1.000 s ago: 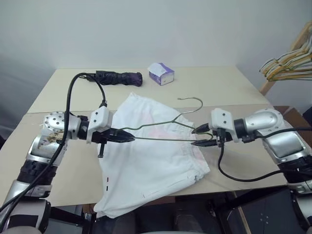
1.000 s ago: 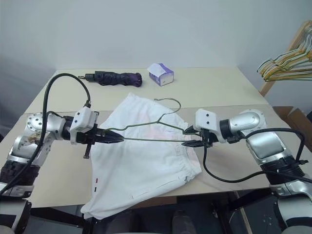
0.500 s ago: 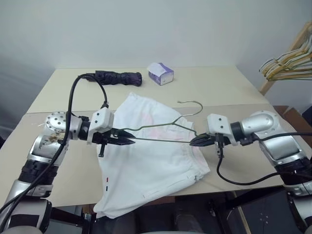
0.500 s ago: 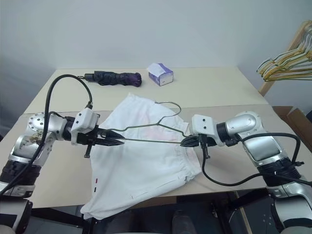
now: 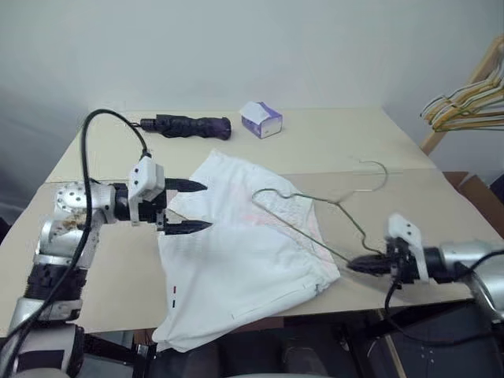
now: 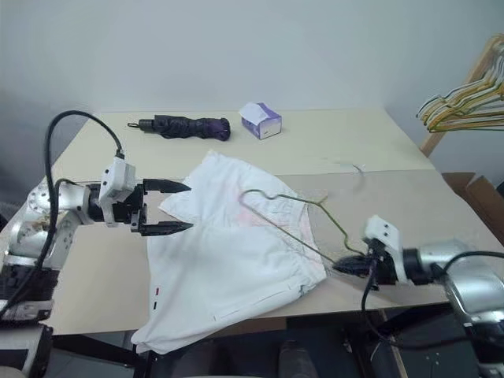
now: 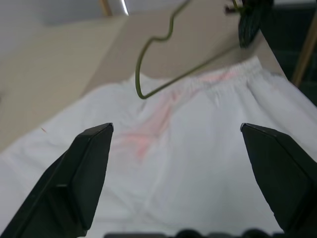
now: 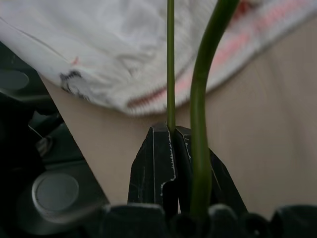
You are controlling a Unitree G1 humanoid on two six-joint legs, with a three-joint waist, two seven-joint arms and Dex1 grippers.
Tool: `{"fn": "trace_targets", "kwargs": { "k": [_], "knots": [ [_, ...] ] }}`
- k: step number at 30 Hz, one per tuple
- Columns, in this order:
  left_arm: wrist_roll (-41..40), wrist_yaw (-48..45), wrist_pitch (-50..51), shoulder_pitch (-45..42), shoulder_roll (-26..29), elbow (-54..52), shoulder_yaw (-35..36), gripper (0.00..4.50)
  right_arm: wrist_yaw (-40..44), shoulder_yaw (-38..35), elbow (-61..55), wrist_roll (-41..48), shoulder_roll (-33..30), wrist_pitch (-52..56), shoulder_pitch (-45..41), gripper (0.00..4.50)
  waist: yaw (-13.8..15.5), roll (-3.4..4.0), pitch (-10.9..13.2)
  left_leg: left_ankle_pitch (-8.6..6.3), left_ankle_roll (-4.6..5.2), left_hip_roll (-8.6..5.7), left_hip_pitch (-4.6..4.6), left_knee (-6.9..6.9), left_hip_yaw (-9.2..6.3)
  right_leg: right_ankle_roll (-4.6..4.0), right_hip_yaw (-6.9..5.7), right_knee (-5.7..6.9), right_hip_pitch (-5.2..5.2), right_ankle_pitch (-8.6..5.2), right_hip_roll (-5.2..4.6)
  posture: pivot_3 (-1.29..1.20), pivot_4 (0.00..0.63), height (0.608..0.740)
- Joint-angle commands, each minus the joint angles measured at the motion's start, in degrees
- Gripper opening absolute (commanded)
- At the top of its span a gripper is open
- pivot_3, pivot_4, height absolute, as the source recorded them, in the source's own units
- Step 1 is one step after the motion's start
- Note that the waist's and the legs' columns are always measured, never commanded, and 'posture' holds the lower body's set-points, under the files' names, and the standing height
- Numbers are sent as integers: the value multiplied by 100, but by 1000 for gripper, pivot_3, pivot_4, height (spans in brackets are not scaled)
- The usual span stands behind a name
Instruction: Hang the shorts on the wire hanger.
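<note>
On the beige worktop (image 5: 331,142) I see the shorts (image 5: 236,260) lying flat, my right gripper (image 5: 356,265) clamped on the wire hanger (image 5: 315,216) above them, my left gripper (image 5: 193,207) spread wide, empty.

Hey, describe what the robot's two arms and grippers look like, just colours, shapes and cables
Both arms are silver-grey metal segments with rounded joints and black banded sections. Each wrist ends in a white blocky housing. The left gripper and right gripper each have two tapered, pointed black fingers. A thick black cable loops above the left arm; another hangs under the right wrist.
</note>
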Motion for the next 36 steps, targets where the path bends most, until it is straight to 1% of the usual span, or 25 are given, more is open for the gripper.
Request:
{"fn": "trace_targets", "kwargs": {
  "k": [1,4,8,10,14,19,29,36],
  "knots": [
    [-426,137,254,57,29,-590,244,4414,-228,-530,106,359,-14,639,178,0,-21,0,0,0,0,0,2,0,0,0,1,1,0,0,1,-18,49,740],
    [-573,161,438,143,73,-881,181,4414,-351,-808,228,651,77,1175,429,0,-26,1,-1,0,0,2,11,0,2,-2,2,0,5,0,3,-19,47,740],
    [-599,140,514,161,102,-1003,115,4414,-606,-956,371,709,220,1415,465,0,-33,1,-1,0,0,0,12,0,1,0,3,-2,6,-9,4,-21,45,740],
    [-588,116,514,167,105,-1018,88,4414,-709,-912,534,645,263,1428,390,0,-32,2,-1,0,0,0,12,0,1,-18,3,-3,8,-30,4,-24,41,740],
    [-562,99,525,125,103,-997,42,4414,-659,-647,712,511,250,1283,252,0,-34,2,-2,0,0,-3,12,0,1,-18,4,-7,10,-30,3,-24,38,740],
    [-558,88,518,131,120,-1006,33,4414,-692,-695,823,572,280,1350,110,0,-37,3,-2,0,0,-3,11,0,1,-16,5,-8,10,-30,3,-20,34,740],
    [-523,108,451,253,156,-1065,46,4414,-376,-608,615,605,8,1370,386,0,-16,3,-2,-1,0,-4,9,0,0,-8,5,-10,10,-30,2,-10,35,740],
    [-472,151,396,288,114,-1078,31,4414,-122,-463,603,635,-263,1536,341,0,-9,3,-2,-1,0,-4,8,0,0,-9,5,-10,9,-36,2,-6,38,740]
  ]
}}
